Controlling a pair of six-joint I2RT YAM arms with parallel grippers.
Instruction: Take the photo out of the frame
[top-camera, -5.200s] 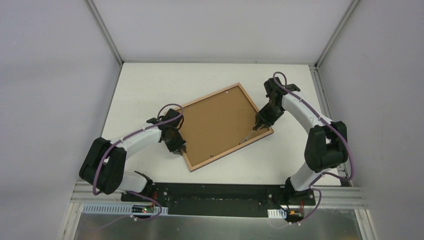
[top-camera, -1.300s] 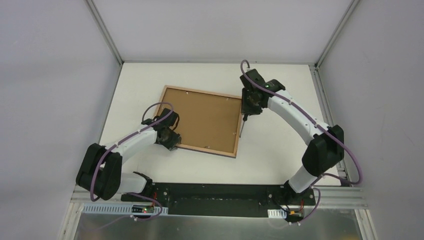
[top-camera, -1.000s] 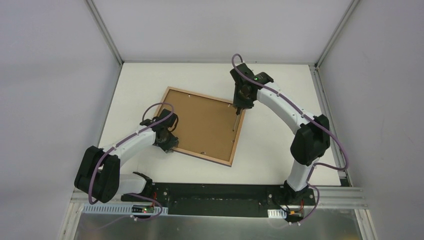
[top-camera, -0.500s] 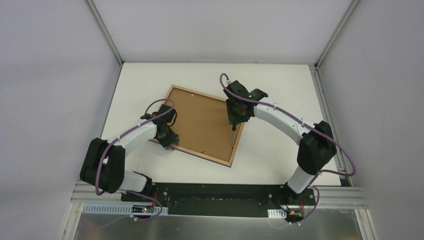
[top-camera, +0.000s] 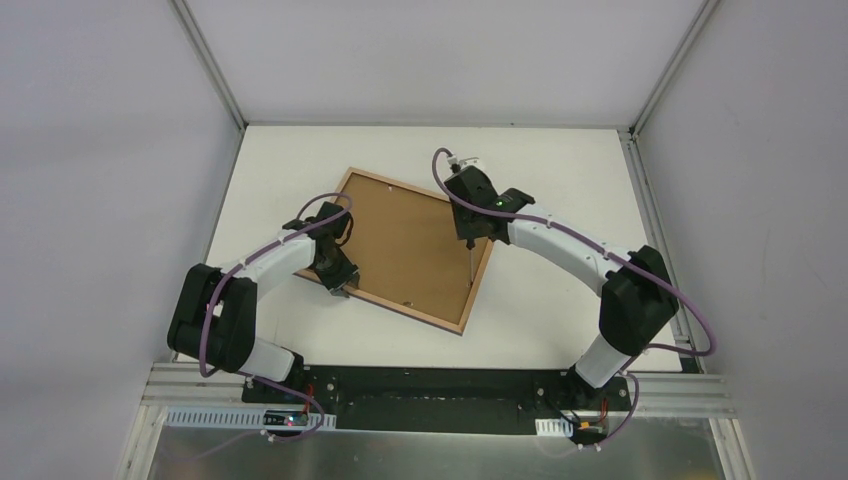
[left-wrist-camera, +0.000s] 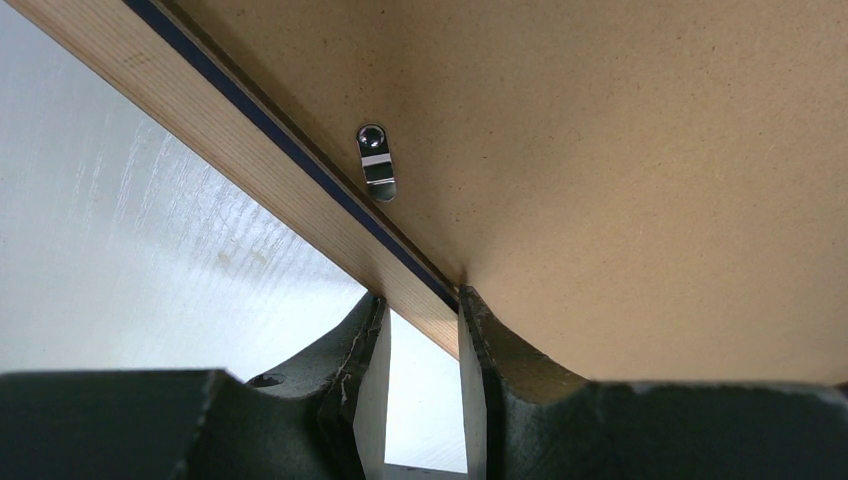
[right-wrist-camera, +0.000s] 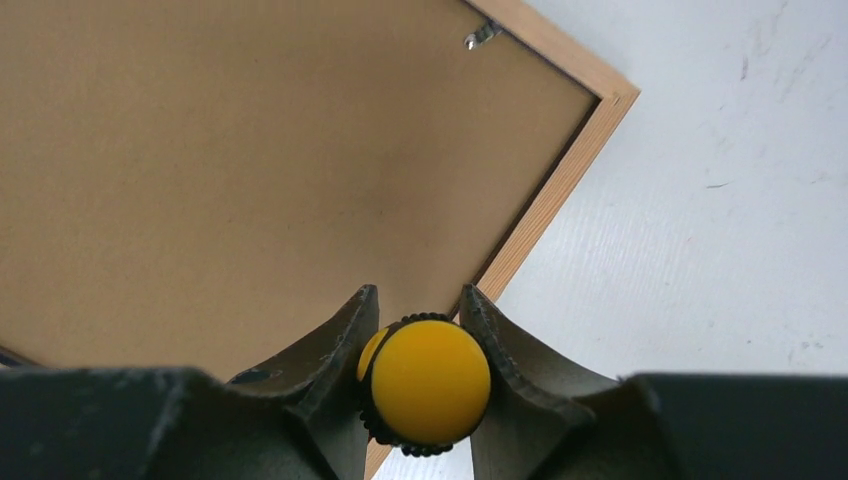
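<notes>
White table (top-camera: 560, 160). Frame (top-camera: 410, 312) lay skewed at centre, brown backing board (top-camera: 400, 245) up. Left gripper (left-wrist-camera: 418, 320) was clamped on the frame's near-left edge, one finger outside, one on the board. Right gripper (right-wrist-camera: 418, 300) pinched a yellow-capped tool (right-wrist-camera: 430, 382) over the frame's right side. Small metal clip (left-wrist-camera: 378, 162) near the left fingers.

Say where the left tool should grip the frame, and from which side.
The light wood rail of the frame, near the corner, clear of the metal clip. Come from above, one finger outside, one on the backing board: the frame lies flat, back up, so only that rail offers opposing faces. The left tool straddles it there.
</notes>
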